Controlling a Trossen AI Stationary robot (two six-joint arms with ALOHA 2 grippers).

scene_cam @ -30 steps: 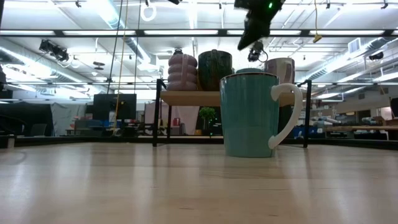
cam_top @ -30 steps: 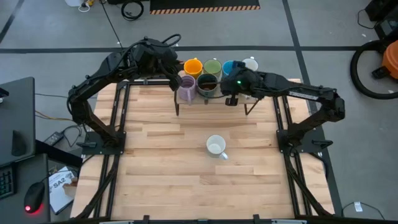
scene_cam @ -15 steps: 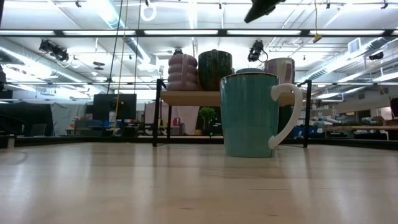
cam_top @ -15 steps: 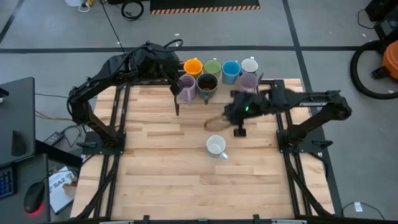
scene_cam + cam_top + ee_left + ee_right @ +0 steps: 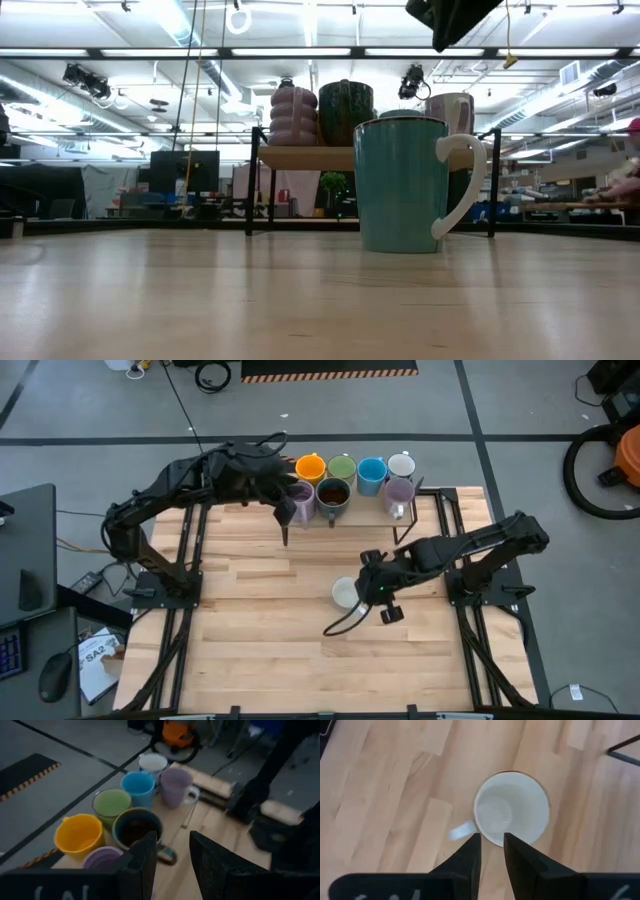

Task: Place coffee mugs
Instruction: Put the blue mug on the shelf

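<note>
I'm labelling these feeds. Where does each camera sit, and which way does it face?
High: overhead, straight down on the table; both arms show.
Low: table height, level across; teal mug fills it, a dark arm part at top.
Left wrist: past the left end effector to the mug row.
Right wrist: down past the right end effector onto the white-lined mug.
Shared: that lone mug appears in high, low and right wrist.

A wooden table (image 5: 250,620), a mouse (image 5: 55,680), and an orange vacuum (image 5: 625,455) nearby.
</note>
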